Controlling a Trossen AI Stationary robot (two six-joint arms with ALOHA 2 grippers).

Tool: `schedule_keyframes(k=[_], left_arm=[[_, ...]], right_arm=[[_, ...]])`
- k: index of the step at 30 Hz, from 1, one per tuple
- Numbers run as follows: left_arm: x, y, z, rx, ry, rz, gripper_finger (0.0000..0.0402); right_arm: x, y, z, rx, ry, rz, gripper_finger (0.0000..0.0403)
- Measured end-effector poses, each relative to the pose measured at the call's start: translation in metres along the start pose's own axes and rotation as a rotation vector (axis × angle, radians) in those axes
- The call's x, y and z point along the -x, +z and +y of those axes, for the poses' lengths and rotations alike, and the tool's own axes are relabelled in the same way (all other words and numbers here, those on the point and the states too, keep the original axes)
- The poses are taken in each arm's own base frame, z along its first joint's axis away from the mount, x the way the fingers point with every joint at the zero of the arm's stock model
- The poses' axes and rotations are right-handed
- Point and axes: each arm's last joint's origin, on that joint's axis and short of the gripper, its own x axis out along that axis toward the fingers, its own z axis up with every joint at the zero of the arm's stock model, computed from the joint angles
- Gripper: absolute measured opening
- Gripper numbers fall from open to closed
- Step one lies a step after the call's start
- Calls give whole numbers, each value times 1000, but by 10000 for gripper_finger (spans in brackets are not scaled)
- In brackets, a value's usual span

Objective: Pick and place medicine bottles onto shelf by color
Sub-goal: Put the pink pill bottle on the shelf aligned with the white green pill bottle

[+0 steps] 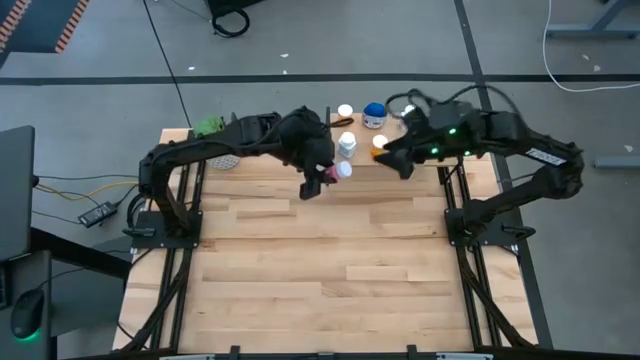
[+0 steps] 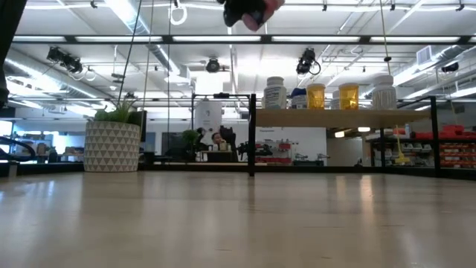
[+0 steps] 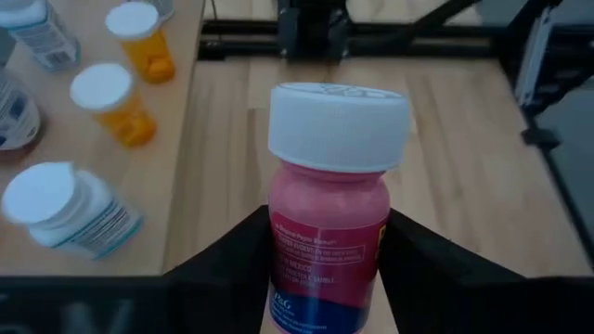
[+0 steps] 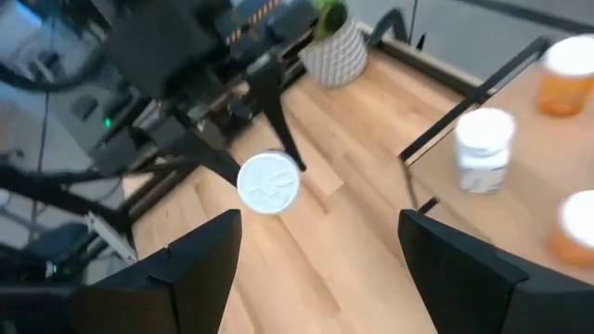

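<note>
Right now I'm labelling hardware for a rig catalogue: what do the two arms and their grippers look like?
Both arms are dark, nearly black, built of jointed segments on black frame mounts at the table's sides. The right arm shows small green lights and looping cables near its wrist. The left gripper and right gripper each have two broad, matte black fingers.

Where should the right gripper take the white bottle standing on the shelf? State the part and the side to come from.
Grip the white bottle around its round body just under the cap, probably coming from above. It stands upright on the shelf with orange bottles nearby, so the top looks like the freest approach. The right gripper is open.
</note>
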Motion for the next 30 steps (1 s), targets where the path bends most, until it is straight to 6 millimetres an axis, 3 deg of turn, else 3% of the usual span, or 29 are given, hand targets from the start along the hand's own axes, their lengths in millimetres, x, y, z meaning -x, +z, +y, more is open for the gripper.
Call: schedule_keyframes(k=[8,14,30], left_arm=[[-3,2,-9,50,7,-5,174],[-2,4,-8,69,16,-30,178],[-4,10,-17,28,1,-81,180]], right_arm=[[-38,-12,23,40,22,93,299],[-53,-16,35,63,37,85,299],[-62,-14,33,143,-72,8,322]])
